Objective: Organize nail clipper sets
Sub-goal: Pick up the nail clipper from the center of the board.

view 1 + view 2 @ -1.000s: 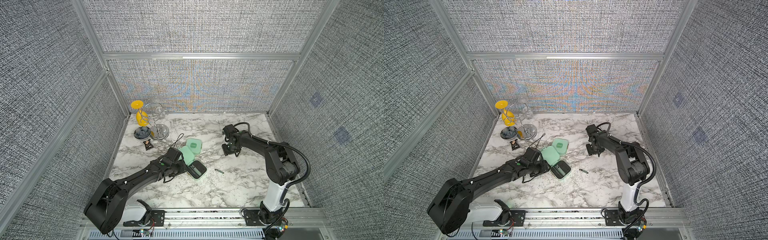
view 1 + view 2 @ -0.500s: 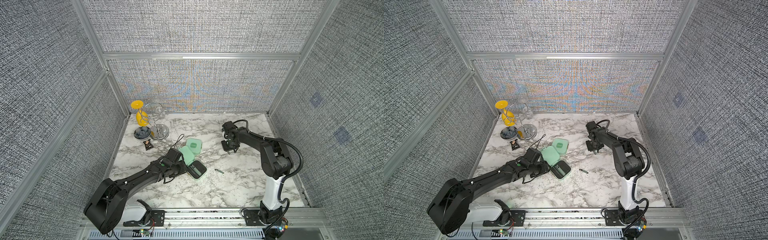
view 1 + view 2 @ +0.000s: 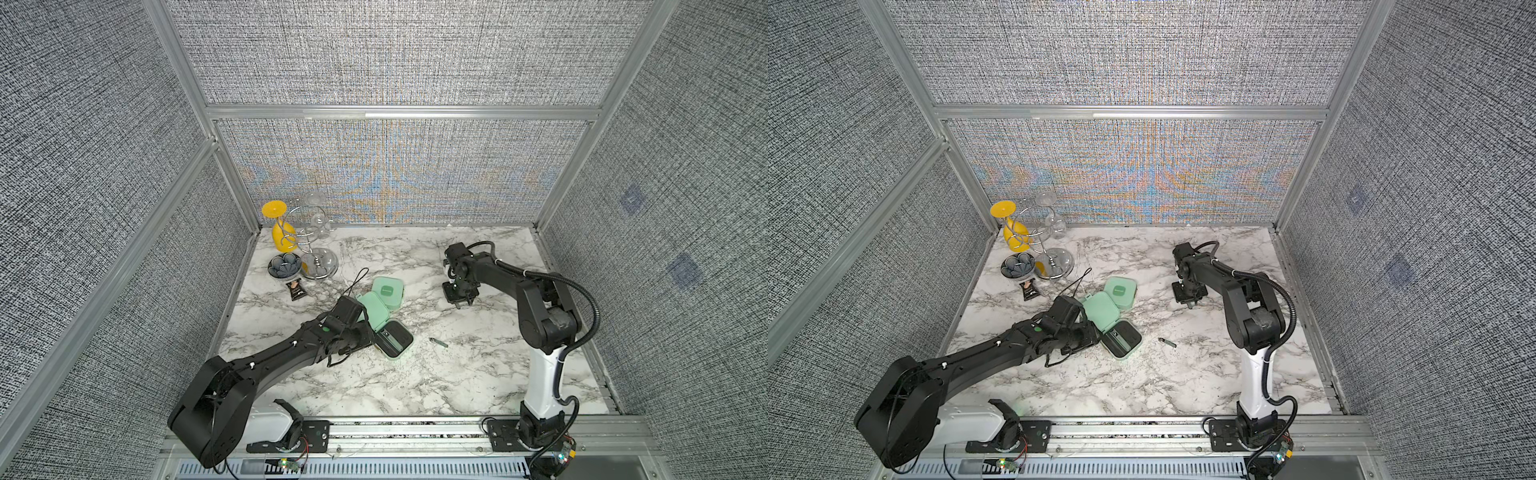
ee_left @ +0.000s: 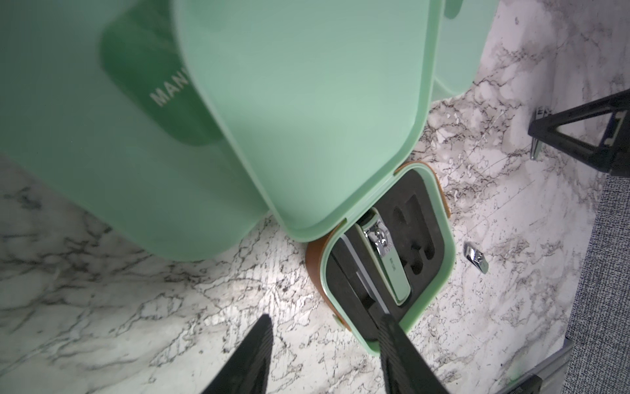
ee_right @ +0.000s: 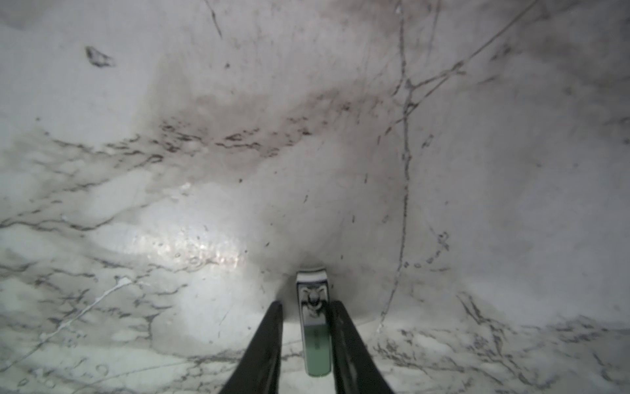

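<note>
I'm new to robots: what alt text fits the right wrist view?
A silver-and-green nail clipper lies on a white marble table between the two black fingers of the right pincer; one finger touches it, the other shows a narrow gap.

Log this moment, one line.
left tool: open at open case | right tool: around clipper on table | loose clipper: near case

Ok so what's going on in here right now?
Two robot arms are sorting nail clipper sets. The left pincer sits open at the open case, one finger over its black tray, where a stowed clipper lies. The right pincer straddles a loose clipper lying on the table, not yet clamped. A small tool lies near the case.
</note>
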